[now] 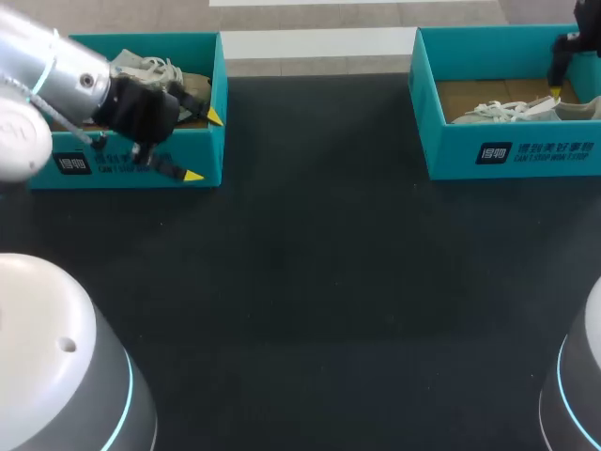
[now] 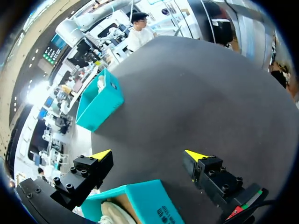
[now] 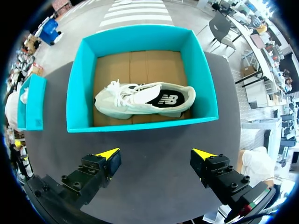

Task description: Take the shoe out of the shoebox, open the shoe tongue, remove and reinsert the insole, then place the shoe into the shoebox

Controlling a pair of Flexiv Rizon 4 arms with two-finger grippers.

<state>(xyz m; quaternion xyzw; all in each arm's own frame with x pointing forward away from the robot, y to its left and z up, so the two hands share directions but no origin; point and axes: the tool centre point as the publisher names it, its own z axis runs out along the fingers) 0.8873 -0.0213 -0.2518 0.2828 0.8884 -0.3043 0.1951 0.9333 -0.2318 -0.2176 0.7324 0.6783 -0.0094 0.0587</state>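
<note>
Two teal shoeboxes stand at the table's far side. In the left shoebox lies a pale laced shoe, partly hidden by my left arm. My left gripper hangs open over that box's right front corner, nothing between its fingers. The right shoebox holds a pale sneaker sitting upright on the cardboard floor, toe and laces toward the table's middle. My right gripper stands open above the table just outside this box's wall, apart from the sneaker.
The dark table spreads out between and in front of the boxes. From the left wrist, the right shoebox shows far ahead. My two arm bases fill the head view's lower corners.
</note>
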